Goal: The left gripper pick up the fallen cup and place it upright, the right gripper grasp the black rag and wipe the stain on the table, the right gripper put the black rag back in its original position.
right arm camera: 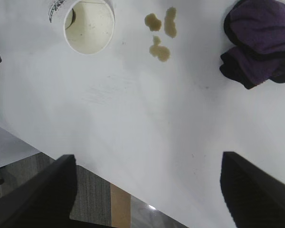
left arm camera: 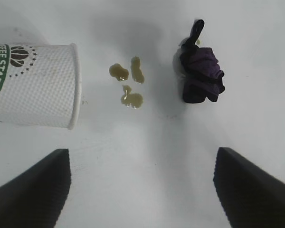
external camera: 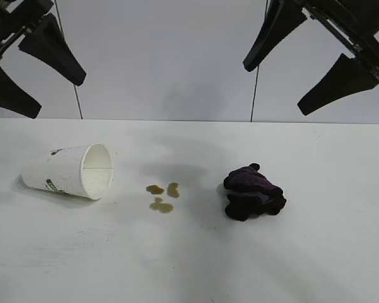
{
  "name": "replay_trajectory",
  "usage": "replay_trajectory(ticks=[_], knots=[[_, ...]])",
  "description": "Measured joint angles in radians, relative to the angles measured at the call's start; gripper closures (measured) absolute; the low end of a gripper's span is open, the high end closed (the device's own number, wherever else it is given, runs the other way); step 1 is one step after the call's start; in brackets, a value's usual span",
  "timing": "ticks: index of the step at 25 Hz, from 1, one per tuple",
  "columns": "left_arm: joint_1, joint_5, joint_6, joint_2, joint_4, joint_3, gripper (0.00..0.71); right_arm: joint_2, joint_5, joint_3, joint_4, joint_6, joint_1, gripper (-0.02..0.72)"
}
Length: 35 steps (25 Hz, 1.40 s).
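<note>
Cup (external camera: pixel 69 172) sideways beside stain (external camera: pixel 162 197)

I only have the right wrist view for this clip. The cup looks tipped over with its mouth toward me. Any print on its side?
Observer: Yes. The left wrist view shows the cup lying on its side with a green "STAR" logo and coffee beans.
Operator: Where are the arms?
Observer: In the exterior view the left gripper and the right gripper both hang open above the table, touching nothing.
Operator: What stands behind the table?
Observer: A grey panelled wall. In front of it, the stain lies between the cup and the black rag.
</note>
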Motion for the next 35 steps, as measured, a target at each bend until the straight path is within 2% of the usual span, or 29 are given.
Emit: replay_trajectory(ticks=[19,31,35], knots=[[0.000,-0.001,0.000,0.000,0.001,0.000,0.116,0.000,-0.003,0.000,-0.001,-0.001,0.000,0.136],[0.000,-0.067,0.005,0.000,0.000,0.000,0.116,0.000,-0.003,0.000,-0.007,-0.001,0.000,0.136],[0.000,-0.082,0.068,0.000,0.000,0.000,0.114,0.000,-0.003,0.000,-0.007,-0.001,0.000,0.136]])
